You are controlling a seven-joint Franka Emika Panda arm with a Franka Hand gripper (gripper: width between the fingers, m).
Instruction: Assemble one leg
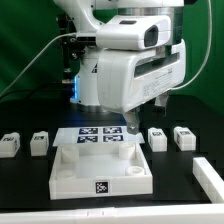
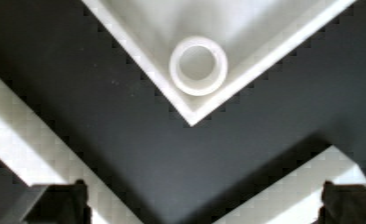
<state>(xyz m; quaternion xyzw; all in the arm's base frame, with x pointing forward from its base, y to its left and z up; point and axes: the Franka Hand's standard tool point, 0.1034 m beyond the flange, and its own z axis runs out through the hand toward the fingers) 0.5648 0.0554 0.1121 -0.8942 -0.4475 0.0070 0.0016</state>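
Note:
Small white legs with black-and-white tags lie in a row on the black table, two at the exterior view's left (image 1: 10, 145) (image 1: 39, 142) and two at its right (image 1: 157, 138) (image 1: 183, 137). The large white square panel (image 1: 82, 165) lies in front of the arm. My gripper (image 1: 133, 128) hangs above the table just off the panel's near right corner, left of the nearer right leg, and holds nothing. In the wrist view a panel corner with its round hole (image 2: 198, 65) lies ahead of the gripper (image 2: 201, 205). The dark fingertips (image 2: 55, 205) stand wide apart, with nothing between them.
The marker board (image 1: 97, 136) lies flat behind the panel, under the arm. Low white walls (image 1: 62, 160) edge the panel's sides. Another white part (image 1: 210, 178) lies at the exterior view's right edge. A green curtain hangs behind.

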